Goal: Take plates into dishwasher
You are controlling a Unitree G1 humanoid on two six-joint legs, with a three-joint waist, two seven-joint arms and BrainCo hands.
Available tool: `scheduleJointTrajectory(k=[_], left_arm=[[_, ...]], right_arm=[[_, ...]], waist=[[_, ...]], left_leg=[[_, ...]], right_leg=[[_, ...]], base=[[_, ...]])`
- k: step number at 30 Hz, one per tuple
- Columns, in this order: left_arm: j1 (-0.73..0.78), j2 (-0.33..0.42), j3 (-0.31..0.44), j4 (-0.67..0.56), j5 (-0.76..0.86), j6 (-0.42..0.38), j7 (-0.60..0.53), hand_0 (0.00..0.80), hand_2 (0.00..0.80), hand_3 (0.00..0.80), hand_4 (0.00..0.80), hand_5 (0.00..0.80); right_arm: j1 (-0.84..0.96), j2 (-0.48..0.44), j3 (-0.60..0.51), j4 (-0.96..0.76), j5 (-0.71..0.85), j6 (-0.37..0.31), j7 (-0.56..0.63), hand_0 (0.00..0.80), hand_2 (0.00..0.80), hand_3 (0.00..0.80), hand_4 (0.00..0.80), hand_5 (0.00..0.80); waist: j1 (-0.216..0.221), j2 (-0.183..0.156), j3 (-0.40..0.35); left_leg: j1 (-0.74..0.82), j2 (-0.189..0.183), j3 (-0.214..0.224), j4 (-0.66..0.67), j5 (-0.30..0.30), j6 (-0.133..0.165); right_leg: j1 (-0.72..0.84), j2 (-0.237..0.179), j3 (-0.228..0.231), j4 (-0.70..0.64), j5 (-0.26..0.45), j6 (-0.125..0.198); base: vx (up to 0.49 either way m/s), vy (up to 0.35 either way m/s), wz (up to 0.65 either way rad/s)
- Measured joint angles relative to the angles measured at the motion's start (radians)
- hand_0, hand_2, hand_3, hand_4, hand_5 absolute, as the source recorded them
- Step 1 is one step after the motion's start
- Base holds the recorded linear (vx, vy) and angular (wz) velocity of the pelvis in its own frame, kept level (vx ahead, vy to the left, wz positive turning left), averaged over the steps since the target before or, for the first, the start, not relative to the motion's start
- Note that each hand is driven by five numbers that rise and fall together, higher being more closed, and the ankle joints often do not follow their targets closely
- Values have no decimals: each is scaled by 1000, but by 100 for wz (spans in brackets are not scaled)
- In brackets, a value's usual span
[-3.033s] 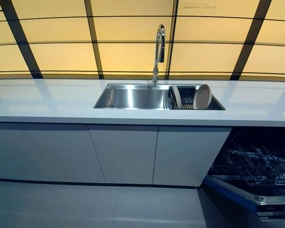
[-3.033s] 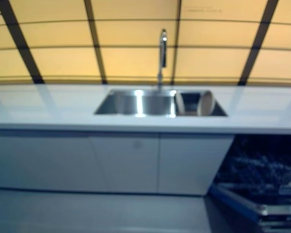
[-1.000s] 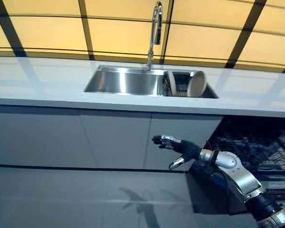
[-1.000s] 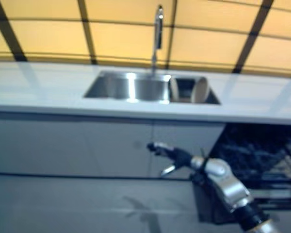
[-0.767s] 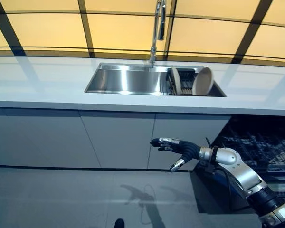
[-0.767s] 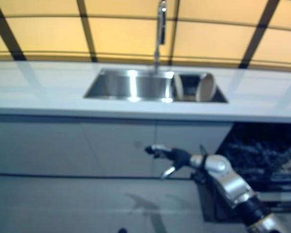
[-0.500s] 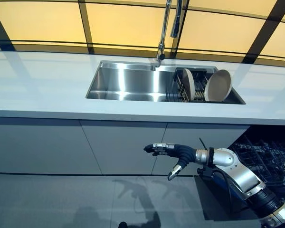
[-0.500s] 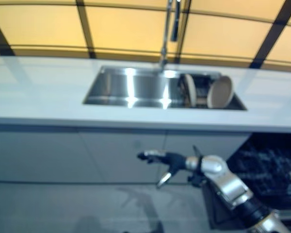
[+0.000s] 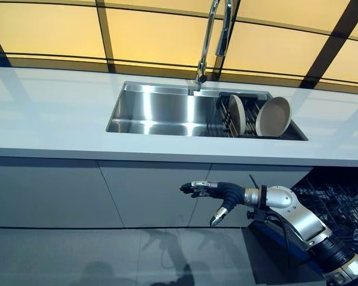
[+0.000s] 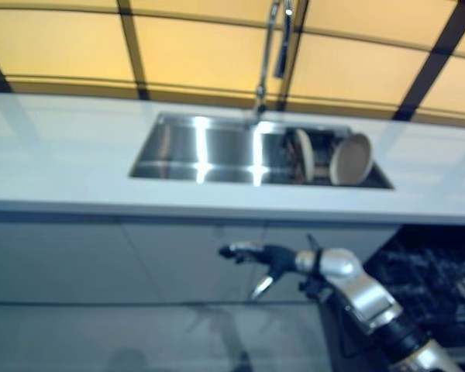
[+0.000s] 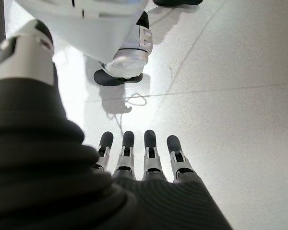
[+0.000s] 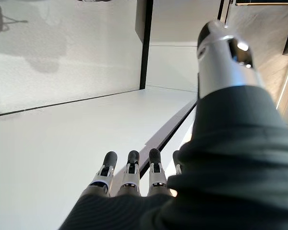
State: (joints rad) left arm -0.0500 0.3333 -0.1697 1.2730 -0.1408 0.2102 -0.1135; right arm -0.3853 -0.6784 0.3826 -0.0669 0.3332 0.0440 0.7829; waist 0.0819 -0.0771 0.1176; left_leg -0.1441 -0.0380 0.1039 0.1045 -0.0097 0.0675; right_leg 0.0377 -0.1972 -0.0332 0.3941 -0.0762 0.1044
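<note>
Left hand (image 11: 149, 158) hangs by the floor, fingers straight, holding nothing; right hand (image 9: 218, 193) spread and empty in front of the cabinets — plates (image 9: 273, 117) sit racked in the sink (image 9: 161, 110), dishwasher (image 9: 337, 205) open far right; reaching from this low, it could clip the worktop (image 9: 48, 119) edge.

Right robot hand (image 9: 218, 193) reaches forward, fingers straight — left robot hand (image 11: 144, 163) open too.
</note>
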Motion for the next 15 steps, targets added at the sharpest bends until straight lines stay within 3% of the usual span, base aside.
scheduleJointTrajectory(k=[1, 2, 3, 4, 5, 6, 8, 9, 11, 14, 15], left_arm=[[2, -1, -1, -4, 2, 0, 2, 0, 0, 0, 0, 0], [2, 2, -2, -6, 4, 0, 4, 0, 0, 0, 0, 0], [-2, 8, -1, -1, 10, -1, 6, 0, 0, 0, 0, 0], [5, 18, -1, 1, 11, 1, 5, 0, 0, 0, 0, 0], [6, 24, -1, 6, 15, 2, 6, 0, 0, 0, 0, 0], [7, 25, 0, 7, 24, 2, 6, 0, 0, 0, 0, 0], [14, 21, -1, 8, 44, 2, 5, 0, 0, 0, 0, 0], [14, 19, -2, 12, 50, 2, 5, 0, 0, 0, 0, 0], [16, 16, -2, 11, 50, 3, 4, 0, 0, 0, 0, 0], [54, 14, -1, 12, 48, 12, 5, 0, 0, 0, 0, 0], [82, 16, 0, 18, 46, 12, 6, 0, 0, 0, 0, 0]], right_arm=[[12, 0, 0, -1, -5, 1, 0, 0, 0, 0, 0, 0], [19, 1, 0, -2, -8, 1, -1, 0, 0, 0, 0, 0], [28, 0, 1, -5, -8, 4, -1, 0, 0, 0, 0, 0], [38, -6, 0, -21, -8, 10, -2, 0, 0, 0, 0, 0], [52, -18, -7, -51, -7, 11, -5, 0, 0, 0, 0, 0], [59, -22, -12, -61, -7, 11, -6, 0, 0, 0, 0, 0], [84, -30, -16, -65, -7, 17, -9, 0, 0, 0, 0, 0], [94, -31, -16, -65, -7, 21, -8, 0, 0, 0, 0, 0], [95, -33, -22, -59, -7, 22, -5, 0, 0, 0, 0, 0], [92, -34, -22, -54, -7, 25, 4, 0, 0, 0, 0, 0], [89, -32, -19, -37, -7, 28, 13, 0, 0, 0, 0, 0]], waist=[[-18, 19, 2], [-23, 27, 6], [-44, 50, 21], [-73, 57, 24], [-104, 54, 23], [-123, 50, 22], [-161, 39, 25], [-185, 35, 23], [-189, 31, 25], [-170, 30, 23], [-161, 28, 18]], left_leg=[[36, 2, -16, -33, 8, 14], [61, 1, -27, -52, 15, 18], [102, 9, -70, -78, 21, 21], [130, 9, -104, -94, 21, 19], [140, -4, -132, -101, 19, 20], [144, -13, -145, -108, 21, 21], [190, -39, -160, -137, 18, 26], [204, -52, -182, -131, 6, 32], [257, -61, -190, -164, 4, 31], [313, -46, -165, -187, -20, -5], [352, -23, -123, -185, -56, -35]], right_leg=[[-71, 6, 12, 151, 37, 9], [-100, 18, 22, 211, 10, 12], [-141, 72, 24, 250, -62, 3], [-187, 112, -5, 193, -76, -12], [-235, 129, -39, 72, -74, -12], [-254, 133, -42, 8, -67, -10], [-310, 114, -38, -133, -13, 4], [-313, 96, -32, -262, 37, 40], [-334, 71, -46, -383, 97, 44], [-337, 51, -110, -368, 123, 25], [-310, 50, -135, -287, 122, 20]], base=[[320, 135, 25], [304, 58, 33], [317, -57, 43], [361, -110, 64], [333, -136, 67], [427, -168, 91], [415, -140, 91], [205, -63, 74], [187, -108, 56], [107, -165, 30], [136, -157, 34]])
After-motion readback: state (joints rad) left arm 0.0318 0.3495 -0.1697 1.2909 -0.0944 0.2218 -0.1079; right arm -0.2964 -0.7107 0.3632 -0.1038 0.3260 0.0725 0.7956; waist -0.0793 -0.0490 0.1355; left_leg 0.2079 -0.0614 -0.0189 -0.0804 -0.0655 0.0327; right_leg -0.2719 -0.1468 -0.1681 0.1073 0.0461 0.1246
